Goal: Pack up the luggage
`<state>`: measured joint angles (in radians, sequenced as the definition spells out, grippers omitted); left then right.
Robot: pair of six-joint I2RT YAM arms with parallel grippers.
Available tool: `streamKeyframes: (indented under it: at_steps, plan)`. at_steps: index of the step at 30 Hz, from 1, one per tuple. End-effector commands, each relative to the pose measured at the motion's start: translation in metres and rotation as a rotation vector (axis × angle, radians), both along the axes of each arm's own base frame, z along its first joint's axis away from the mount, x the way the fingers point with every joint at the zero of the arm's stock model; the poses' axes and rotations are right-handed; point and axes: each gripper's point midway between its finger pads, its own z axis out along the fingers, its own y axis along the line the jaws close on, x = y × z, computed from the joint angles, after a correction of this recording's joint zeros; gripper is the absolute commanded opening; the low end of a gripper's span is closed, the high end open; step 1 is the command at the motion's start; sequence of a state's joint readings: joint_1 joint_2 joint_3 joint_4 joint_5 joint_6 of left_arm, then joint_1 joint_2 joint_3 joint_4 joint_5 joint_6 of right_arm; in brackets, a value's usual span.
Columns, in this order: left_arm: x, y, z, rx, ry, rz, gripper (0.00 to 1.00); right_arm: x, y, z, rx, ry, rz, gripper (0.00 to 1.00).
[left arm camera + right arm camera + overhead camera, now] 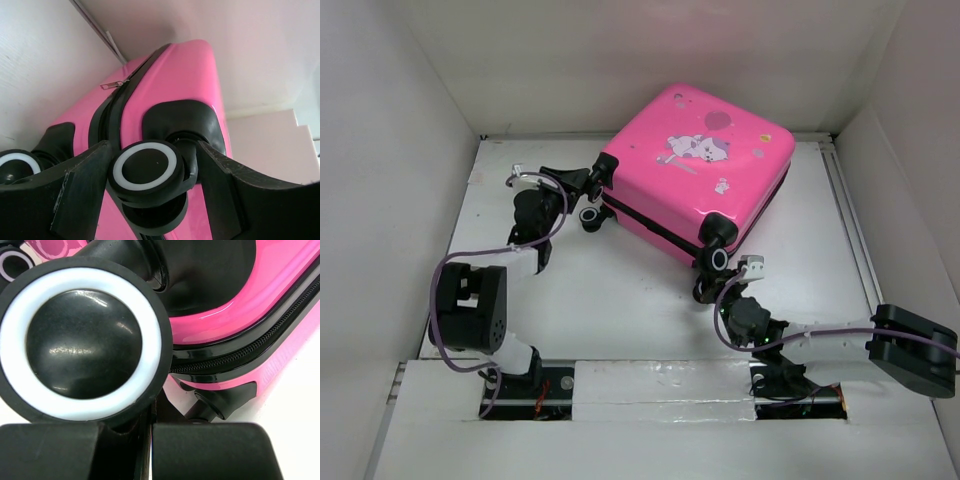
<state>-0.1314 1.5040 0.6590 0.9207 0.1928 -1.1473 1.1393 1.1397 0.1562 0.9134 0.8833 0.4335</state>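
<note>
The hot-pink luggage [705,170] lies closed and zipped at the back of the table, sticker side up. My left gripper [592,188] is at its left corner. In the left wrist view the left gripper [152,150] has its two fingers on either side of a black wheel with a white ring [145,170], pressed against it below the pink shell [175,75]. My right gripper [718,283] is at the near corner wheels. In the right wrist view the right gripper [151,430] has its fingers together, just under another white-ringed wheel [82,342]. The lining is hidden.
White walls enclose the table [620,300] on the left, back and right. A raised white ledge [650,385] runs along the near edge by the arm bases. A second wheel [12,167] sits left of the gripped one. The zipper seam [240,350] runs around the shell.
</note>
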Motion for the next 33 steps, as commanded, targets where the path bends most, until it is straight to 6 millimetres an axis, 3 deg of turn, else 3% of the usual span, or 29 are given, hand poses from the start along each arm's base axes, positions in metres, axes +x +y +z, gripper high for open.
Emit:
streamKeyframes:
  at_steps: [1, 3, 8, 12, 14, 18, 19, 20, 21, 22, 23, 29, 31, 33]
  plan:
    - [0.004, -0.011, 0.044, -0.068, -0.136, -0.051, 0.64, -0.012, 0.034, 0.022, 0.117, -0.007, 0.143, 0.0]
    - [0.004, -0.014, 0.041, -0.078, -0.131, -0.064, 0.59, -0.012, 0.034, 0.024, 0.125, -0.011, 0.143, 0.0]
    - [0.004, -0.015, 0.025, -0.099, -0.097, -0.073, 0.0, -0.012, 0.035, 0.03, 0.137, -0.018, 0.144, 0.0]
    - [-0.004, -0.015, 0.022, -0.091, -0.106, -0.063, 0.0, -0.012, 0.036, 0.031, 0.116, -0.015, 0.153, 0.0]
    - [-0.011, -0.017, 0.026, -0.095, -0.128, -0.062, 0.0, -0.014, 0.035, 0.042, 0.128, -0.028, 0.165, 0.0]
    - [-0.039, -0.03, 0.031, -0.053, -0.168, -0.103, 0.0, -0.01, 0.036, 0.056, 0.089, -0.027, 0.204, 0.0]
    - [-0.056, -0.041, 0.03, -0.037, -0.178, -0.126, 0.0, -0.007, 0.036, 0.057, 0.072, -0.016, 0.224, 0.0]
    - [-0.065, -0.048, 0.027, -0.025, -0.173, -0.138, 0.0, -0.003, 0.041, 0.073, 0.078, -0.02, 0.238, 0.0]
    - [-0.085, -0.067, 0.026, -0.019, -0.175, -0.167, 0.0, -0.004, 0.041, 0.067, 0.041, 0.021, 0.245, 0.0]
    - [-0.093, -0.077, 0.032, -0.01, -0.19, -0.181, 0.0, -0.003, 0.041, 0.075, 0.044, 0.019, 0.246, 0.0]
    - [-0.105, -0.084, 0.022, 0.004, -0.172, -0.195, 0.0, -0.002, 0.043, 0.086, 0.052, 0.014, 0.246, 0.0]
    - [-0.169, -0.139, 0.019, 0.058, -0.184, -0.357, 0.0, 0.008, 0.023, 0.076, 0.021, 0.037, 0.123, 0.0]
    - [-0.18, -0.149, 0.019, 0.057, -0.181, -0.397, 0.0, 0.011, 0.015, 0.068, 0.002, 0.04, 0.093, 0.0]
    - [-0.194, -0.16, 0.022, 0.048, -0.19, -0.438, 0.0, 0.014, 0.025, 0.068, -0.009, 0.021, 0.132, 0.0]
